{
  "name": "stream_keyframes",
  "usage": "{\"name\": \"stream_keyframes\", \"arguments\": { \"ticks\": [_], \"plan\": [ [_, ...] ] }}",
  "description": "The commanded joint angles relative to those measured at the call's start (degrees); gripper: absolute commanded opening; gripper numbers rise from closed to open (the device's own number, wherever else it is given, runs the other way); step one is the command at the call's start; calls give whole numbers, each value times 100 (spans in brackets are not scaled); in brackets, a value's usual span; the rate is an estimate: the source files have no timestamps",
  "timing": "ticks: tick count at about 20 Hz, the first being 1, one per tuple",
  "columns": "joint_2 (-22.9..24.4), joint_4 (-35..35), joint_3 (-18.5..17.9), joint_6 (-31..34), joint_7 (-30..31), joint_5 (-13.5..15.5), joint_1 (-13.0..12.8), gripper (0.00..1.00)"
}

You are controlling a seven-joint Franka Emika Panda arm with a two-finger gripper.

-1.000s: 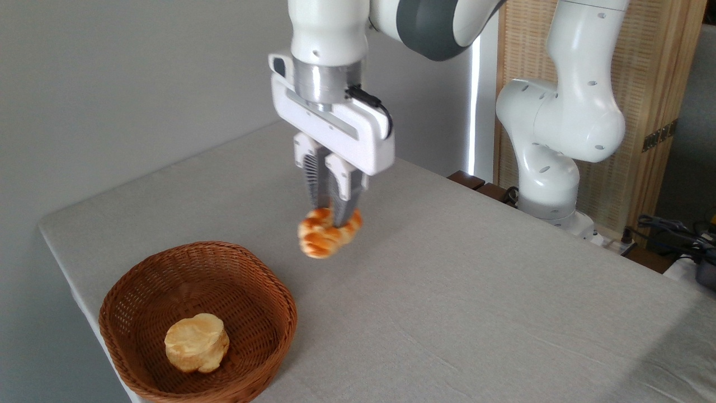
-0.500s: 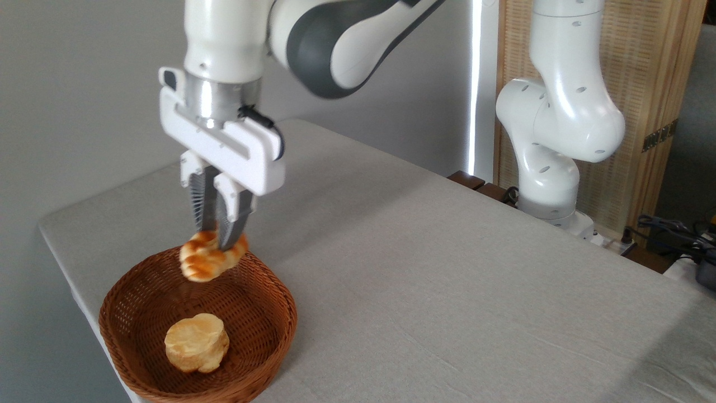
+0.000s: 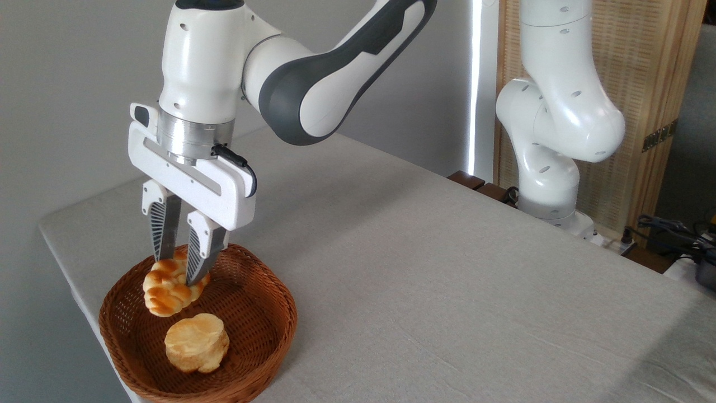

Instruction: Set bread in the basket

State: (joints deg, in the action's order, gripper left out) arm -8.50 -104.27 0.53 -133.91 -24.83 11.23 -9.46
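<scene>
The braided golden bread [image 3: 161, 293] hangs between the fingertips of my gripper [image 3: 175, 272], which is opening at its upper end. The loaf is down inside the rim of the round brown wicker basket [image 3: 263, 313], over its back left part. I cannot tell whether the loaf touches the basket's floor or wall. The basket stands at the table's near left corner.
A round pale bun [image 3: 197, 342] lies in the front of the basket, just below and right of the loaf. The grey table [image 3: 447, 291] stretches to the right. The arm's white base [image 3: 551, 168] stands at the far right edge, with cables [image 3: 677, 229] beyond it.
The gripper carried the bread left from above the table's middle to over the basket, then lowered it inside the rim. The bun has not moved.
</scene>
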Motion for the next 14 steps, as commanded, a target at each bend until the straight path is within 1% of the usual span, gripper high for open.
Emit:
{"name": "stream_keyframes", "arguments": {
  "ticks": [1, 4, 6, 7, 11, 14],
  "plan": [
    [-29, 91, 35, -39, 49, 29, 23, 100],
    [-21, 82, 35, -30, 31, 20, 23, 100],
    [49, 91, 9, 40, 75, -146, 31, 100],
    [172, 91, 0, 145, 75, -182, 40, 100],
    [769, 91, -44, 1084, 66, -498, 67, 100],
    [1147, 91, -149, 1874, 31, -525, 75, 100]
  ]
}}
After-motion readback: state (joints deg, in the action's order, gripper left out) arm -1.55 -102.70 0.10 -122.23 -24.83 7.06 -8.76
